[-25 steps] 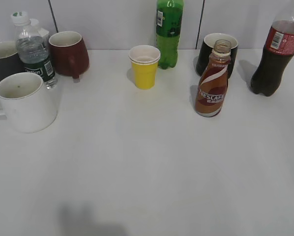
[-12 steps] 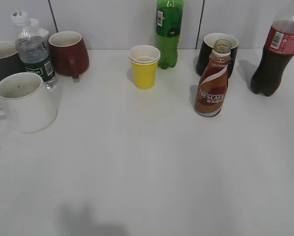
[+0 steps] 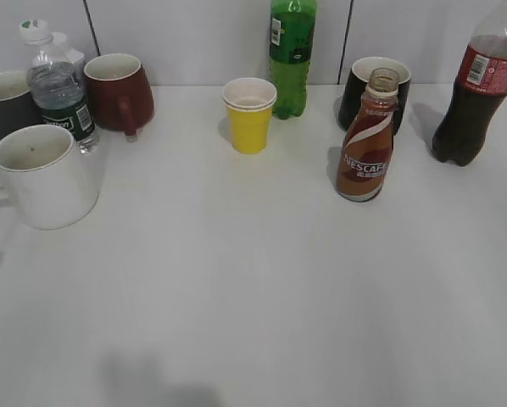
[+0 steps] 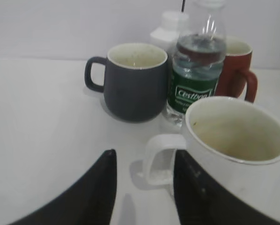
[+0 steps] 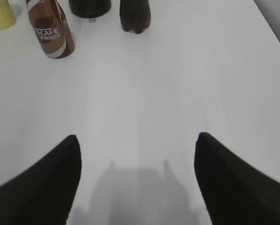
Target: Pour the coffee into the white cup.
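Observation:
The coffee bottle (image 3: 365, 144), brown with a swirled NESCAFE label and no cap, stands upright right of centre; it also shows at the top left of the right wrist view (image 5: 50, 30). The white cup (image 3: 43, 175) stands upright and empty at the left edge. In the left wrist view the white cup (image 4: 233, 140) fills the lower right. My left gripper (image 4: 144, 159) is open, its fingers just short of the cup's handle. My right gripper (image 5: 136, 145) is open and empty over bare table, well short of the coffee bottle. Neither gripper shows in the exterior view.
Behind the white cup stand a dark grey mug (image 3: 6, 103), a water bottle (image 3: 60, 89) and a dark red mug (image 3: 118, 91). A yellow paper cup (image 3: 249, 114), a green soda bottle (image 3: 292, 55), a black mug (image 3: 374, 91) and a cola bottle (image 3: 478, 89) line the back.
None of the objects has moved in the exterior view. A faint shadow has appeared at the left edge below the white cup.

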